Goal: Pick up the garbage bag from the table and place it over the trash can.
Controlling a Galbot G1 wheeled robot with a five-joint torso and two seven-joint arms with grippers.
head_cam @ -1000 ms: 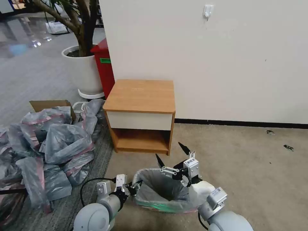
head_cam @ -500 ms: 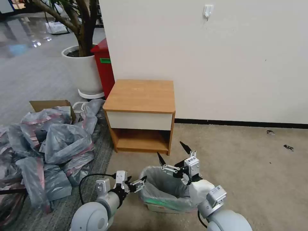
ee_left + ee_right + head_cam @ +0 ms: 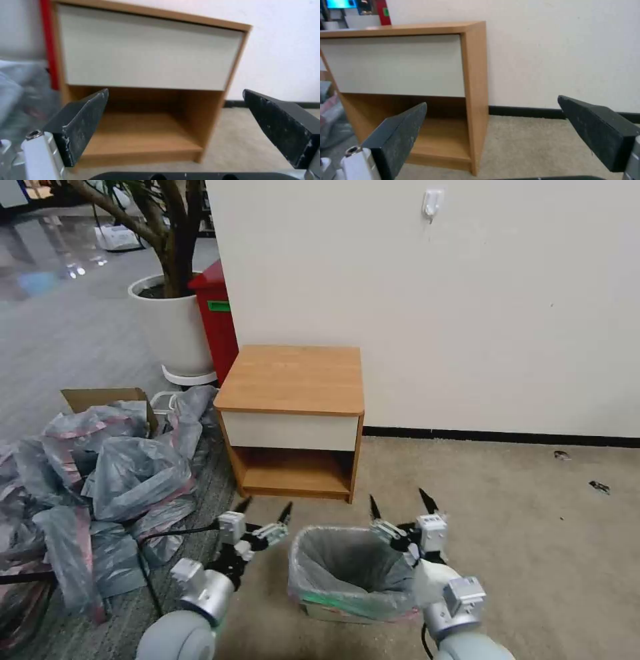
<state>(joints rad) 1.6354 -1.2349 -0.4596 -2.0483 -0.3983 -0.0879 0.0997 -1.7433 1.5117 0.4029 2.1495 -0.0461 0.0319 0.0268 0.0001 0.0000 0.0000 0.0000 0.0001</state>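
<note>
Already the garbage bag lines the trash can, rim folded over its edge, on carpet before the table. Thin, crinkly film: likely very light, floppy, tear-prone; best pinched at the folded rim band. Left gripper hangs just left of the can, right gripper above its far-right corner, both spread wide, empty, pointing toward the table.
</note>
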